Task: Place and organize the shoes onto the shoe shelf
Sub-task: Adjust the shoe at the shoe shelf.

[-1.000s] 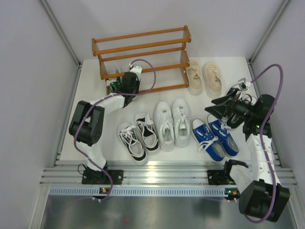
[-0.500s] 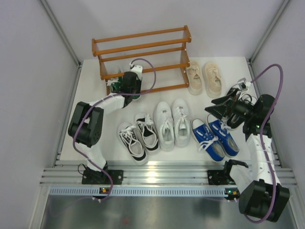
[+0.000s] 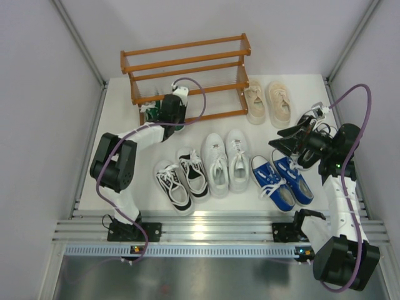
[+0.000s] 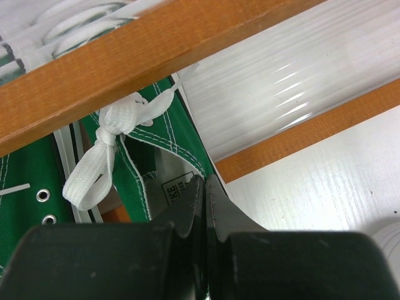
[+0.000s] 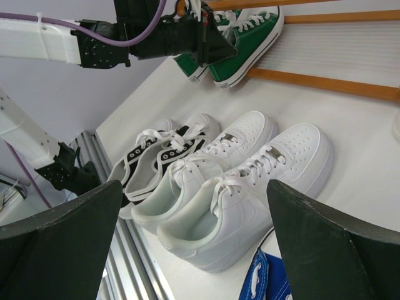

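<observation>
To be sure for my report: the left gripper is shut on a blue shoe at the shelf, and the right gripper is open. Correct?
The colour is wrong: the left wrist view shows a green shoe, not blue. The left gripper is shut on it at the shelf, and the right gripper is open.

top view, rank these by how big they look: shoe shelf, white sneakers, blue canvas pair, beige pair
1. shoe shelf, clearly largest
2. white sneakers
3. blue canvas pair, nearly the same as the white, so unsure
4. beige pair, smallest looking, though it lies farther from the camera
</observation>
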Available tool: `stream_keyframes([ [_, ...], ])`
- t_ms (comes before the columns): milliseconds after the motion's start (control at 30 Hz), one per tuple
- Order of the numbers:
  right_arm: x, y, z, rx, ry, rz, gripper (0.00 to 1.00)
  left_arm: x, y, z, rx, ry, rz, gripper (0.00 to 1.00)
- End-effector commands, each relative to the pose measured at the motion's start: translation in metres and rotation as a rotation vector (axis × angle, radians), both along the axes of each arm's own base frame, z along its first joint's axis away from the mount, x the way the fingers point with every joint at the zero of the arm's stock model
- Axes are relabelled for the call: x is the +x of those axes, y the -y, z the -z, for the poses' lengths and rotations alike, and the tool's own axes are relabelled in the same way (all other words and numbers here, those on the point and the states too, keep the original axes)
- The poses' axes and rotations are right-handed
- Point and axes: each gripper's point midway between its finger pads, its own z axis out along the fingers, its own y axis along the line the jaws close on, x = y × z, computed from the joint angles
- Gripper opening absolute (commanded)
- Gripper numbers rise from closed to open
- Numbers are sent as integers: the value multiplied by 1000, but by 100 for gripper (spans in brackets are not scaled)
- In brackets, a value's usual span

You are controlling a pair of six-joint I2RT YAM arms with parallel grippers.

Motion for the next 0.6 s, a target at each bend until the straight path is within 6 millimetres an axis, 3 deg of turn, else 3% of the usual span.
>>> stream_keyframes([
  [0, 4, 4, -21, -36, 105, -1, 99, 7, 3, -24, -8, 94, -5, 0],
  [233, 4, 5, -21, -37, 106, 2, 99, 3, -7, -27, 30, 85, -28, 0],
  [567, 5, 5, -20, -39, 107, 3, 99, -3, -29, -21, 244, 96, 15, 0],
])
